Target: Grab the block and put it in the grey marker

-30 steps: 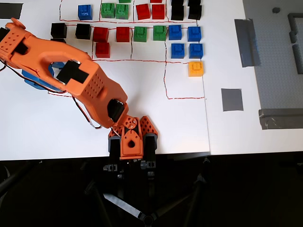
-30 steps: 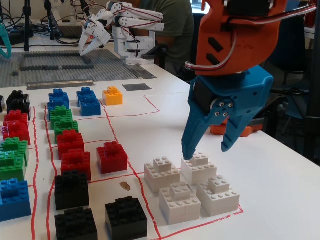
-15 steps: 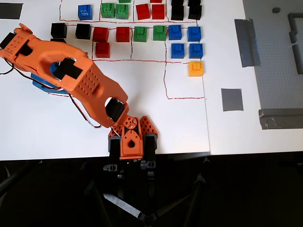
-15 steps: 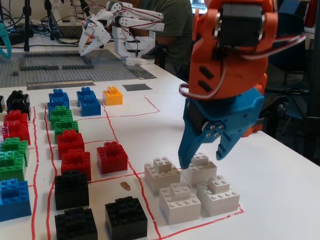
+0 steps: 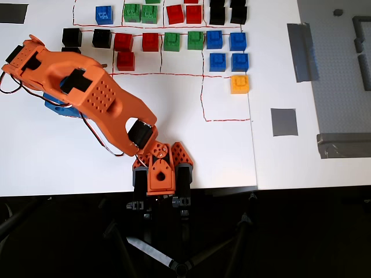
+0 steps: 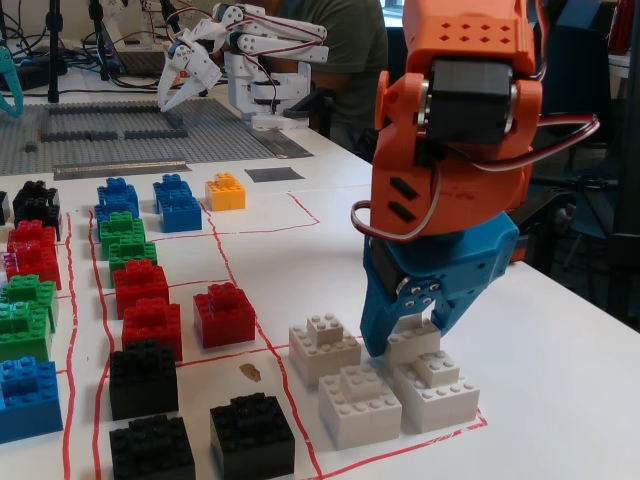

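In the fixed view my blue gripper [image 6: 413,335] is lowered over a cluster of several white blocks inside a red-lined area. Its jaws straddle one white block [image 6: 415,343], one finger [image 6: 377,335] at each side; the block rests on the table. Whether the jaws press on it is unclear. In the overhead view the orange arm [image 5: 98,98] covers the white blocks. The grey marker [image 5: 284,121] lies far right of the arm, empty; it also shows at the back of the fixed view [image 6: 272,174].
Other white blocks [image 6: 360,403] [image 6: 322,348] [image 6: 437,392] crowd the gripper. Rows of red, green, blue and black bricks [image 5: 174,41] and an orange-yellow brick [image 5: 239,84] lie between the arm and the marker. A grey baseplate [image 5: 339,69] with tape strips is at the right. A second arm [image 6: 250,50] stands at the back.
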You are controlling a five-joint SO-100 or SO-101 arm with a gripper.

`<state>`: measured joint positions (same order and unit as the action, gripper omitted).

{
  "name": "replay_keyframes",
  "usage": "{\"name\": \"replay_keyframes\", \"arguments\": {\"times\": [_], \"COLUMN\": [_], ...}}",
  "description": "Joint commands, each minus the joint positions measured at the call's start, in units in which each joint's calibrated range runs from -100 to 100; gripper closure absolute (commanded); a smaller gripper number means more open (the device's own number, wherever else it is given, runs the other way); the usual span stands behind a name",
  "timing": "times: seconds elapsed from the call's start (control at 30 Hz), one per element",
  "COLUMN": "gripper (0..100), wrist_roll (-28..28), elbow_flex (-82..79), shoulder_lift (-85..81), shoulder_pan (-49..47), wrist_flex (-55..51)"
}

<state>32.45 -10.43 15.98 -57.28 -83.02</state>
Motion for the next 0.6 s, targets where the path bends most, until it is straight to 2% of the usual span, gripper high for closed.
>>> {"name": "replay_keyframes", "arguments": {"times": [0.0, 0.3, 0.57], "gripper": [99, 100, 100], "wrist_roll": [-0.7, -3.5, -12.8], "elbow_flex": [2.0, 2.4, 6.8], "shoulder_lift": [-2.9, -6.4, -15.9], "shoulder_pan": [2.0, 2.3, 1.2], "wrist_flex": [1.0, -1.0, -14.5]}}
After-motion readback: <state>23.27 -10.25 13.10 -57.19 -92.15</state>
